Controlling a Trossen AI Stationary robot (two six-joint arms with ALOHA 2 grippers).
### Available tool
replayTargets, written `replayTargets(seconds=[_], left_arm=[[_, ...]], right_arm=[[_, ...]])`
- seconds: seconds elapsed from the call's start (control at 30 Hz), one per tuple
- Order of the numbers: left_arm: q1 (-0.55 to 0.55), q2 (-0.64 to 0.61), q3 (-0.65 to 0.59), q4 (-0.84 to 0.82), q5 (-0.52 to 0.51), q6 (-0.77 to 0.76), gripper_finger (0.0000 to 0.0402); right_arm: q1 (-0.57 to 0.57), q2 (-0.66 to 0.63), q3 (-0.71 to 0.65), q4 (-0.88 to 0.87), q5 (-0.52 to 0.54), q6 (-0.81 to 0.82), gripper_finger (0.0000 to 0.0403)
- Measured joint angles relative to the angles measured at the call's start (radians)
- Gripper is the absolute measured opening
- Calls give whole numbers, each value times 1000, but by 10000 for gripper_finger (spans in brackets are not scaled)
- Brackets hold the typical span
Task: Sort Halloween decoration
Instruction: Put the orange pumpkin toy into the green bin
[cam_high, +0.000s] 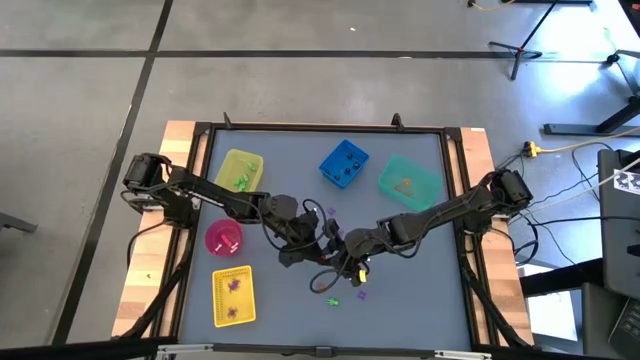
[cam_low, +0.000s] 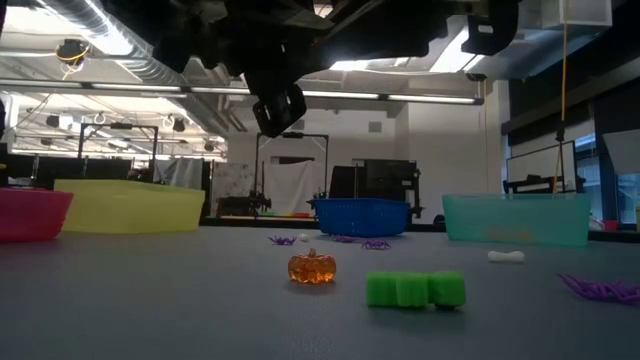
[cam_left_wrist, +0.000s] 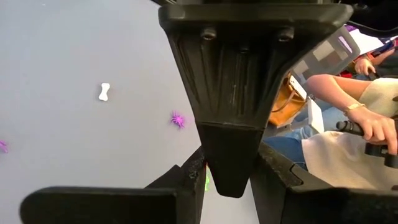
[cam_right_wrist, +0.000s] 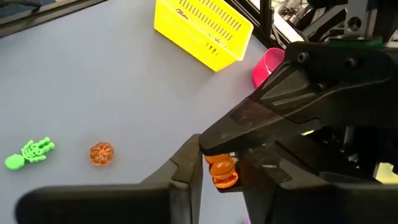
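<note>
Meeting mid-bench in high view: left tool (cam_high: 322, 238), right tool (cam_high: 352, 268). Low view: orange pumpkin (cam_low: 311, 267), green skeleton (cam_low: 415, 289) lie on bench (cam_low: 150, 300). Left wrist: left tool's opening unclear. Right wrist: right tool (cam_right_wrist: 219, 167) pinches second pumpkin (cam_right_wrist: 221, 172).

Both arms reach in over table middle, wrists close together. Right gripper (cam_right_wrist: 219, 171) raised, fingers pinching a small orange pumpkin (cam_right_wrist: 221, 172). Left gripper (cam_high: 300, 243) just beside it, above surface; fingers part closed, right gripper's fingertip seen betw. them.
</note>
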Motion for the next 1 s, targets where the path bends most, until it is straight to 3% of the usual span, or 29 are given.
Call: replayTargets(seconds=[0.43,1.0], left_arm=[[-1,0,0,2,-5,2,100],[13,0,0,5,-2,43,161]], right_arm=[[0,0,0,0,4,-37,60],[-2,0,0,-19,31,-36,58]])
